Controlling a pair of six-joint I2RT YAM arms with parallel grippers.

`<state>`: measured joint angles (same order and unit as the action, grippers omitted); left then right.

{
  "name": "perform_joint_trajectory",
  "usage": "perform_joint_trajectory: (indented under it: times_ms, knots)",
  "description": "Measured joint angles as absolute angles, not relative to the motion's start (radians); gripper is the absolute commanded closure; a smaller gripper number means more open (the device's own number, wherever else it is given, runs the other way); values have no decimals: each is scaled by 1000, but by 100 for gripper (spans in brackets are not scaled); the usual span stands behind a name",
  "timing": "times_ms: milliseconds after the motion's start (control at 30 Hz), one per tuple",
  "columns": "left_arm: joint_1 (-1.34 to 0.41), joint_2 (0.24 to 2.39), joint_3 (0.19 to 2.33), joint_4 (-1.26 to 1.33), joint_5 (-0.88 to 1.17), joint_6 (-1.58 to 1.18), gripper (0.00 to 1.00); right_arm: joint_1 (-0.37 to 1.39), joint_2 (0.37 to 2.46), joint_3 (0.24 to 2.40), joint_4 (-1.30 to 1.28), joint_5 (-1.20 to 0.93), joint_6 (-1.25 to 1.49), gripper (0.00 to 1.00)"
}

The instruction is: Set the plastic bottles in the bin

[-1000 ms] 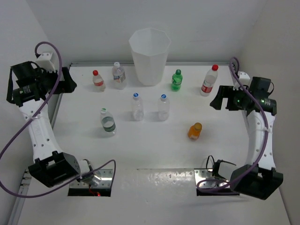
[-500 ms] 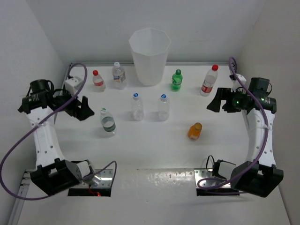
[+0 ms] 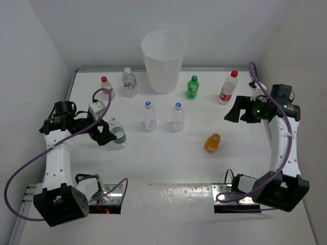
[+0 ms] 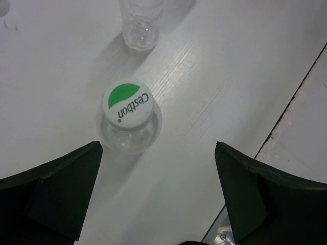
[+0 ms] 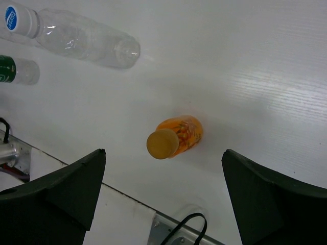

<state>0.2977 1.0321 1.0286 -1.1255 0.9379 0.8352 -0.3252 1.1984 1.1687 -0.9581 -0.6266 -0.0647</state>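
The white faceted bin (image 3: 163,61) stands at the back middle. Eight bottles stand on the table: a red-capped one (image 3: 107,88), a clear one (image 3: 130,82), a green one (image 3: 192,87), a red-capped one (image 3: 228,88), two blue-capped ones (image 3: 149,116) (image 3: 177,117), a green-and-white-capped one (image 3: 118,131) and an orange one (image 3: 212,142). My left gripper (image 3: 104,133) is open and empty, just left of the green-and-white-capped bottle (image 4: 127,109), above it in the wrist view (image 4: 158,149). My right gripper (image 3: 236,111) is open and empty, high above the orange bottle (image 5: 180,133), which shows between its fingers (image 5: 164,153).
Metal mounting plates (image 3: 235,196) with black cables lie at the near edge. White walls close in the table on the left, back and right. The table's side edge (image 4: 301,97) runs left of my left gripper. A blue-capped bottle (image 5: 76,35) shows in the right wrist view.
My left arm has swung down from the far left back corner and forward to beside the green-and-white-capped bottle. My right gripper has shifted slightly left. No bottle has moved.
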Motion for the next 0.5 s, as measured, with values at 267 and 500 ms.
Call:
perform_joint_trajectory:
  times_ms: [267,500]
  knots:
    - [266,1059,947,-906,953,694,13,-325,1208,1169,-974,-636,-67,6]
    - [233,1085,912,-782,958,599,21,-316,1223,1176,-979,-646,-72,6]
